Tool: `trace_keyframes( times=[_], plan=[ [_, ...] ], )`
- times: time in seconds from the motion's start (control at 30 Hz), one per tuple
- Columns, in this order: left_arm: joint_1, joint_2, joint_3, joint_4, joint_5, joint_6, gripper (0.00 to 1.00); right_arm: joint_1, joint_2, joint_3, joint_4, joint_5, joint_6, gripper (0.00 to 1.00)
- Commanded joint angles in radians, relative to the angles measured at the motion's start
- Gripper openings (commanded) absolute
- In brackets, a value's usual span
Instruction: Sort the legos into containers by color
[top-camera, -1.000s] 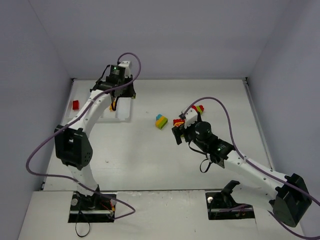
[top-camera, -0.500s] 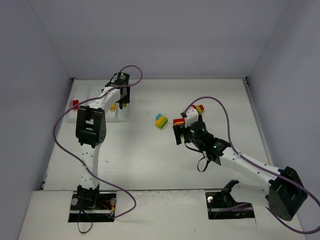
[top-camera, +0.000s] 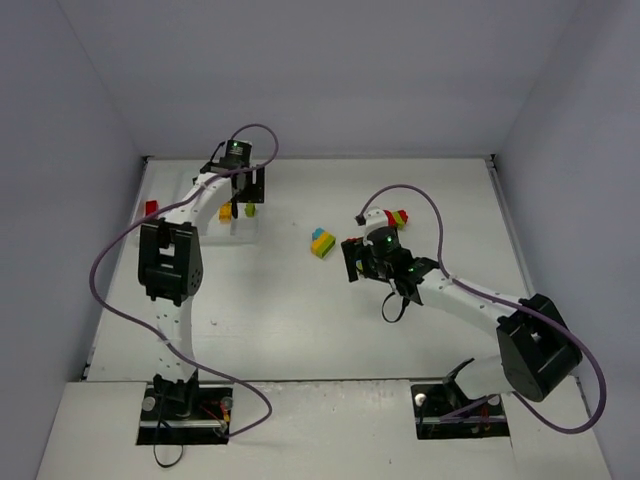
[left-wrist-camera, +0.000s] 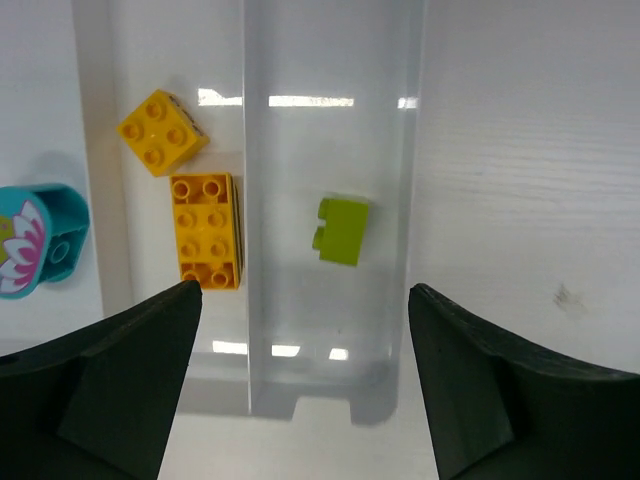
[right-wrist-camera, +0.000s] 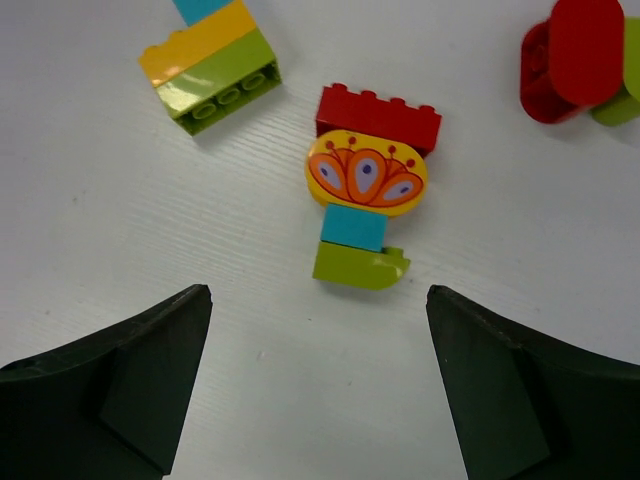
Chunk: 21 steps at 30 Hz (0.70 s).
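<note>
My left gripper (left-wrist-camera: 305, 385) hangs open over the white tray (left-wrist-camera: 330, 100). A lime green lego (left-wrist-camera: 343, 230) lies loose in the compartment right below it, with nothing between the fingers. Two yellow legos (left-wrist-camera: 205, 231) rest in the compartment to its left, and a cyan flower piece (left-wrist-camera: 40, 243) in the one beyond. From above, the left gripper (top-camera: 243, 192) stands over the tray (top-camera: 235, 232). My right gripper (right-wrist-camera: 315, 390) is open above the table, just short of a clump (right-wrist-camera: 366, 175) of red, yellow oval, cyan and lime pieces.
A yellow, lime and cyan clump (right-wrist-camera: 210, 65) lies left of the right gripper's clump, and from above it shows mid-table (top-camera: 321, 242). A red and lime pair (right-wrist-camera: 575, 55) sits to the right. A red brick (top-camera: 151, 208) is at the tray's left end. Grey walls enclose the table.
My left gripper has gone from shut to open, and the lime green lego now lies in the tray. The left arm shifted over the tray. The right gripper edged closer to its clump.
</note>
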Motion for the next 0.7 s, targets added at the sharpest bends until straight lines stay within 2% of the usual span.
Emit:
trace_keyframes(
  times=[0.0,0.13,0.3,0.47,0.57,0.67],
  plan=[
    [-0.017,-0.204,0.005,0.017,0.048,-0.001,0.78,0.002,0.021,0.091,0.074,-0.114,-0.101,0.86],
    [-0.026,-0.363,-0.061,-0.025,0.108,-0.039,0.78,0.007,0.076,0.152,0.077,-0.185,-0.254,0.87],
    [-0.032,-0.538,-0.239,-0.037,0.205,-0.081,0.78,0.001,0.225,0.250,0.054,-0.243,-0.431,0.91],
    [-0.039,-0.707,-0.385,-0.009,0.271,-0.084,0.78,-0.005,0.381,0.370,0.031,-0.326,-0.511,1.00],
    [-0.039,-0.779,-0.476,0.041,0.281,-0.076,0.78,-0.008,0.446,0.423,0.023,-0.315,-0.535,1.00],
    [-0.039,-0.789,-0.483,0.031,0.298,-0.072,0.78,-0.016,0.490,0.460,0.020,-0.321,-0.549,1.00]
  ],
)
